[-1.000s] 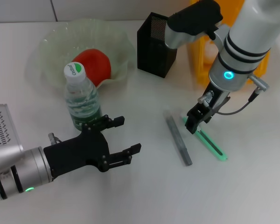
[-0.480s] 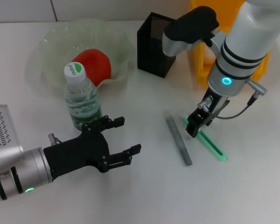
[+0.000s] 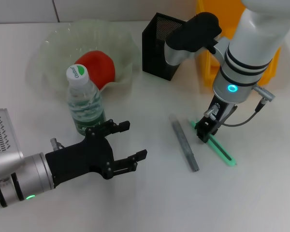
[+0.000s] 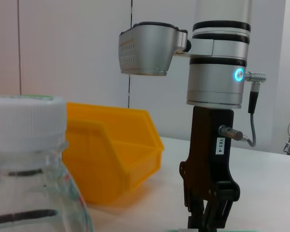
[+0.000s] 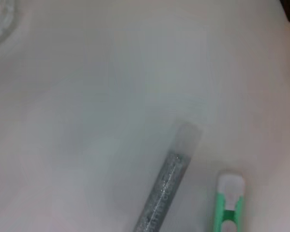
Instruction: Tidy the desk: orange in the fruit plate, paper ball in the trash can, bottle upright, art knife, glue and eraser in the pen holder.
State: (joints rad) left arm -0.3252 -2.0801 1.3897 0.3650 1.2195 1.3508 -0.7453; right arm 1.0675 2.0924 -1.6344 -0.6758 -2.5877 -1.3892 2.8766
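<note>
Right gripper over the art knife.
I see its jaws down at the knife's end on the tabletop, grip unclear; left gripper spread beside the upright bottle.

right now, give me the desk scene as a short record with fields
orange: in the fruit plate, orange behind the bottle
bottle: bottle upright on the desk
art knife: art knife flat on the desk, beside the grey stick
pen holder: pen holder upright, next to the trash can
right hand: right hand down at the art knife's far end
left hand: left hand open, by the bottle
</note>
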